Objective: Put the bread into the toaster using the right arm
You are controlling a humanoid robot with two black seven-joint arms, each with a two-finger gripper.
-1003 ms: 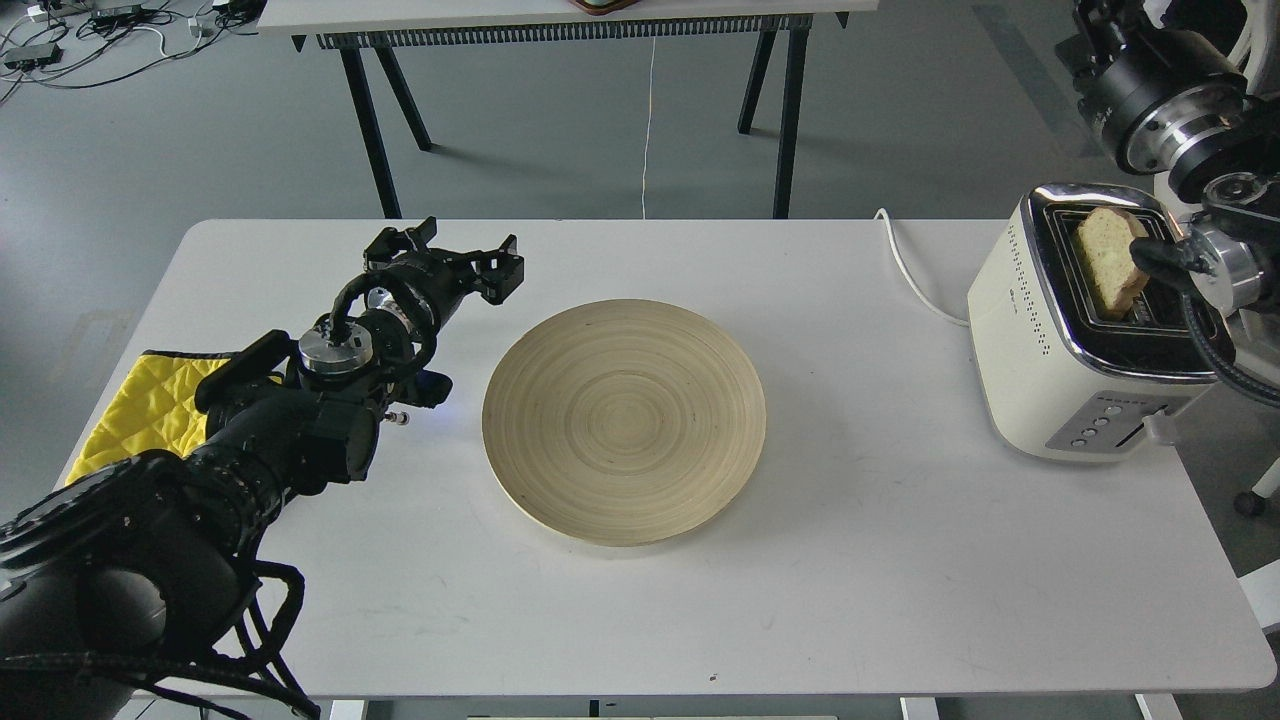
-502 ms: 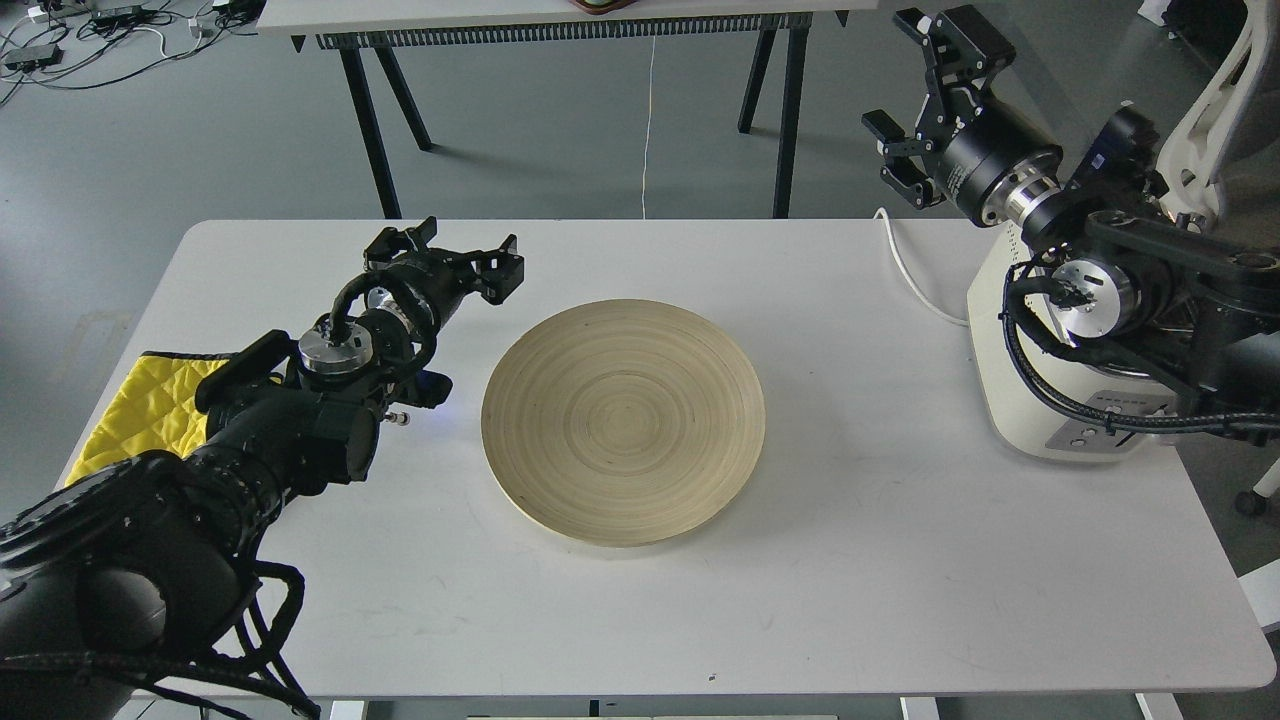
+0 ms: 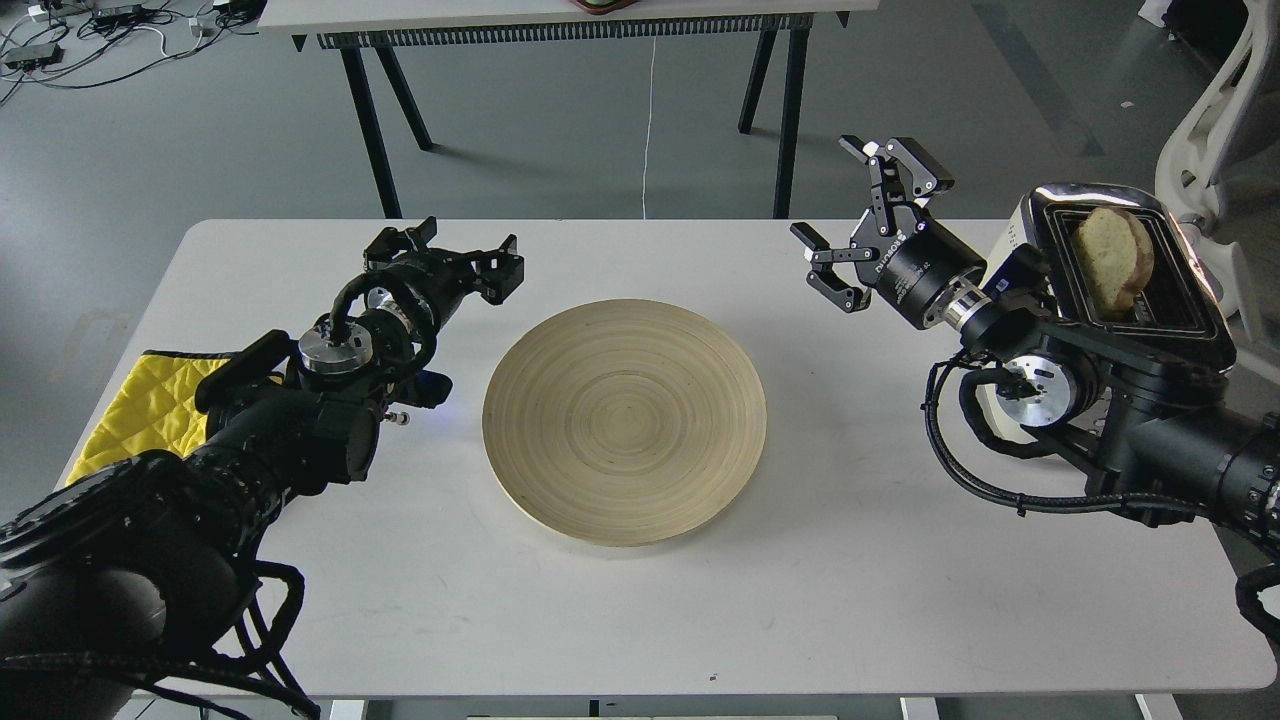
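The bread (image 3: 1112,259) stands upright in a slot of the toaster (image 3: 1140,290) at the table's right edge, its upper half sticking out above the chrome top. My right gripper (image 3: 860,215) is open and empty, held above the table to the left of the toaster, apart from it. The right arm hides the toaster's lower front. My left gripper (image 3: 445,258) is open and empty, low over the table left of the plate.
A round wooden plate (image 3: 624,420) lies empty in the table's middle. A yellow cloth (image 3: 125,410) lies at the left edge under my left arm. Another table's black legs (image 3: 370,130) stand behind. A white chair (image 3: 1215,120) is at far right.
My right arm has swung down and left, away from above the toaster; its gripper now hovers over the table left of it. The bread shows again in the slot. The left arm is still.
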